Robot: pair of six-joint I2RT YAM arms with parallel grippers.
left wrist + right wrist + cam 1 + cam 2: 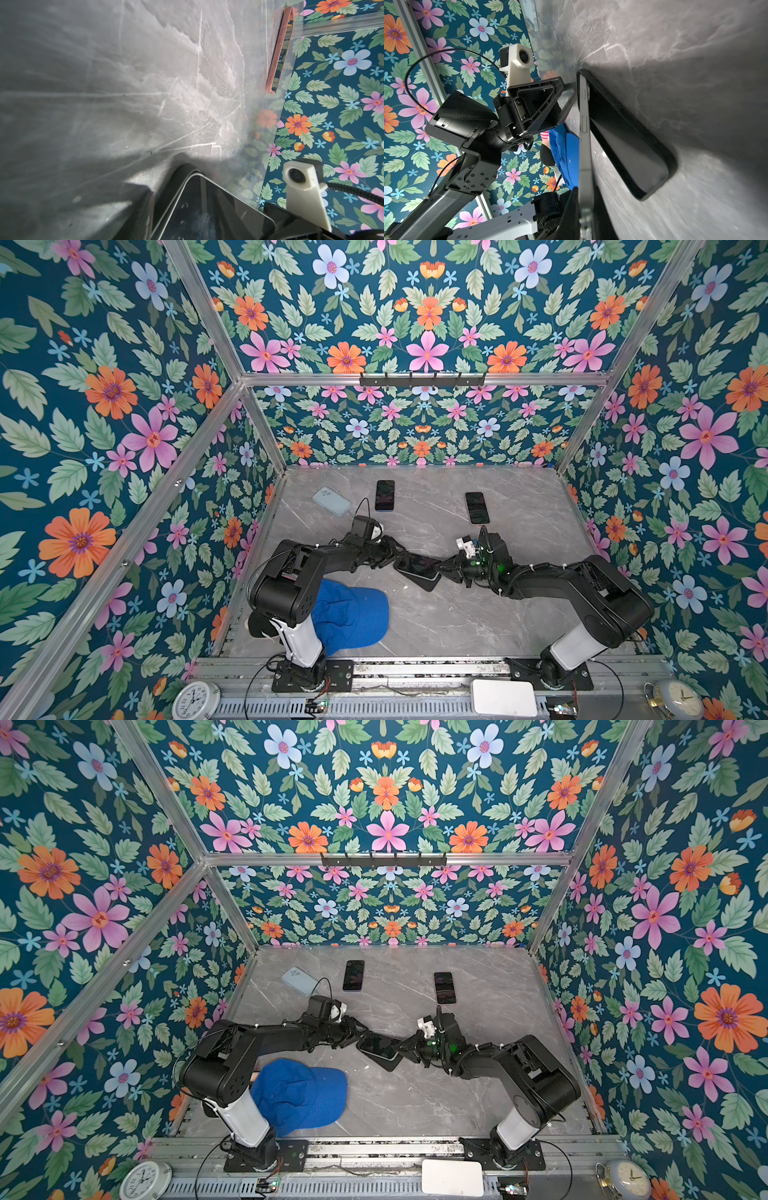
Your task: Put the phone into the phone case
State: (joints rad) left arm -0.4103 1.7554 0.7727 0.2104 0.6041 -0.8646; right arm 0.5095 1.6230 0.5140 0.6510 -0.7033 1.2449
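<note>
"At the middle of the table (457, 626), in a top view, the phone (417, 565) hangs between the two arms. The left gripper (390, 552) is at its ten o'clock and the right gripper (445, 569) at its four o'clock. The phone case (428, 583) pokes out from under it at five o'clock."

"Who has hold of what?"

"From the left wrist, that gripper's fingers (137, 209) straddle the end of the case, and I'd say they're not clamped on it. The phone's corner sits just inside the rim (the lens is nearly on top of it, mind). From the right wrist, the right gripper is pinched tight on the near end of the phone (584, 128). The phone is tilted up off the case (629, 141) and meets it only at the far end, by the left gripper. Its near end is apart from the case."

"So how would you finish?"

"Left steadies the case with the far end seated. Right hinges the phone down flat, edges lined up with the rim, and only then presses. If it skews, I reckon a corner rides up on the lip."
</note>
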